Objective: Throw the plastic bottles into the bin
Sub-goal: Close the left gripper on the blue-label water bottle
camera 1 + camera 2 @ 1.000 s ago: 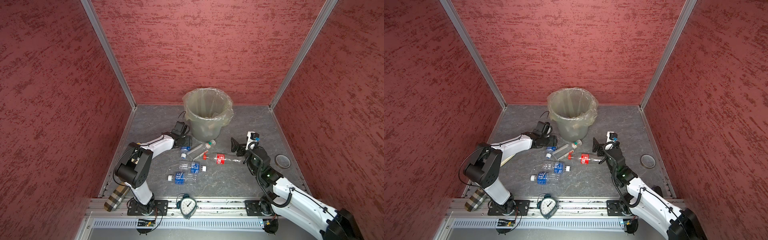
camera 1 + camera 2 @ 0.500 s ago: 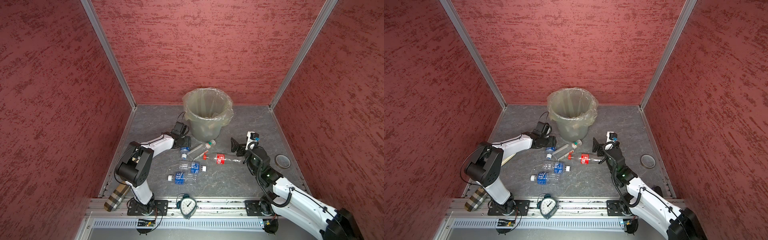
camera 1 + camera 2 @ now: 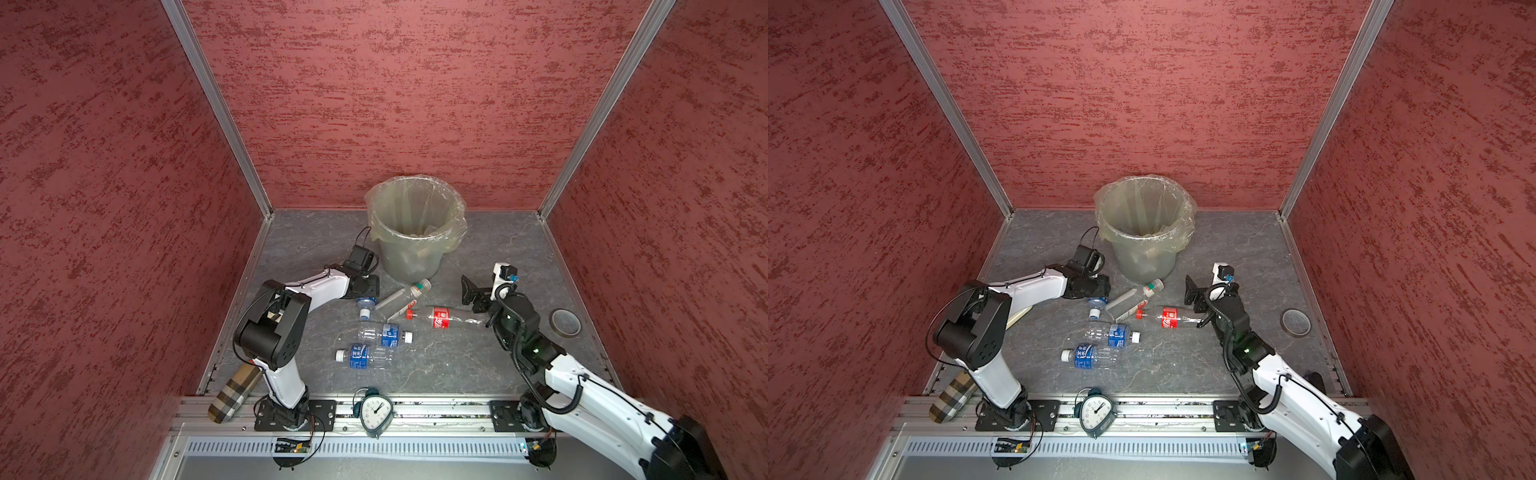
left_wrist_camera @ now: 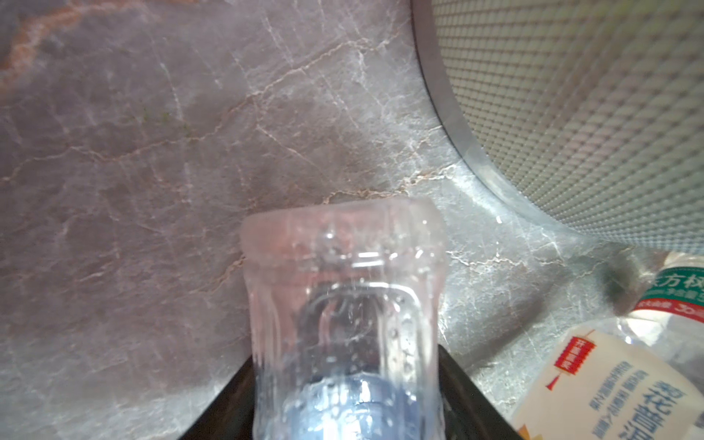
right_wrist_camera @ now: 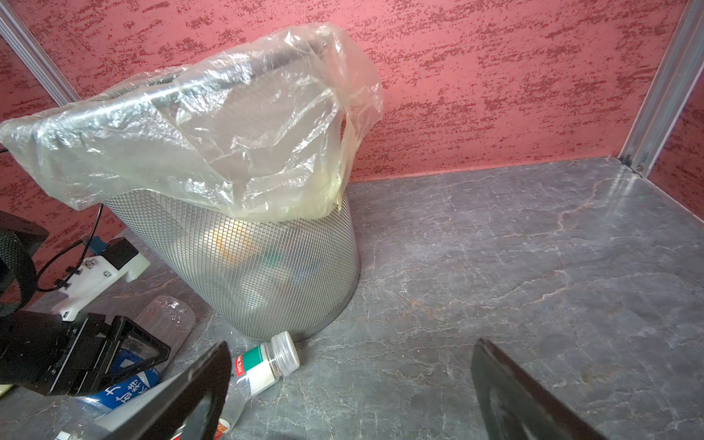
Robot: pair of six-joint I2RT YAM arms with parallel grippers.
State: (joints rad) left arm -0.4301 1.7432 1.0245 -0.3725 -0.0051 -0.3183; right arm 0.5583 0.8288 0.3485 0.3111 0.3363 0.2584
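On my feed the left gripper (image 3: 369, 292) sat low, left of centre in both top views, just off the lower left of the bin (image 3: 409, 259). In the left wrist view its dark fingers (image 4: 470, 396) pressed against both sides of the gripped bottle (image 4: 343, 304), a clear one with a blue label that filled the lower middle of that frame, so I read the jaws as clamped on it. The bottle's capped end (image 3: 364, 312) pointed down-frame and lay on the grey table (image 3: 478, 365).

The right gripper (image 3: 478, 305) stood right of centre with its jaws spread wide and nothing between them in the right wrist view. The red-labelled bottle (image 3: 440, 318) lay flat just left of it, and I could not tell whether the bottle's clear end touched a finger.

The white-labelled bottle (image 3: 399, 298) lay tilted below the bin, its cap close to the mesh base. Two blue-labelled bottles (image 3: 384, 334) (image 3: 361, 356) lay side by side lower in the frame, well apart from both grippers. The bin stood upright at upper centre, with a bag folded over its rim and some shapes showing through the mesh. An alarm clock (image 3: 376, 409) rested on the bottom rail.
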